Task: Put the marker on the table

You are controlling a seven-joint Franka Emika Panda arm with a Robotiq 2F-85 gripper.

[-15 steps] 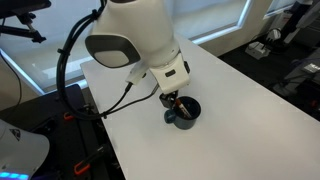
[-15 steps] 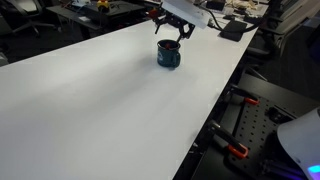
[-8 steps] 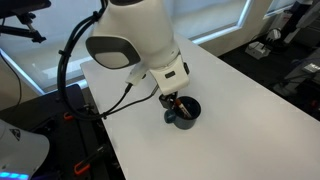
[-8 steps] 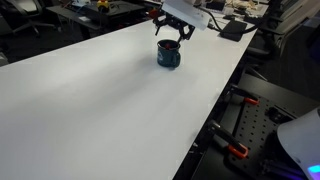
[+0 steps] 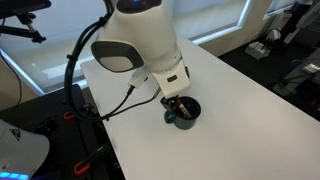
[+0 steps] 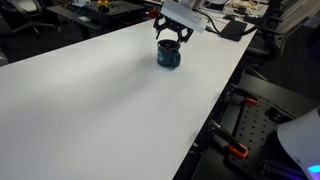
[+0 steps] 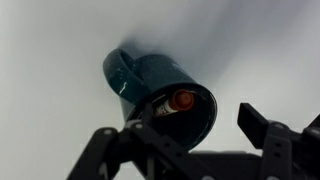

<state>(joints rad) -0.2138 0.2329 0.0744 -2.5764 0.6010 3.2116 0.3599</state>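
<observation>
The marker, a short white stick with a red end, stands inside a dark blue mug and leans on its rim. The mug stands on the white table, well in from its edges, and shows in both exterior views. My gripper hangs just above the mug with its jaws open. One finger is over the mug's rim, the other is outside it. It holds nothing. The gripper also shows in both exterior views.
The table edge runs well away from the mug. Beyond the table are desks, cables, black equipment and clamps. The wide white tabletop stretches away from the mug.
The arm's upper body has shifted slightly down. The gripper stays open over the mug, and the marker has not moved.
</observation>
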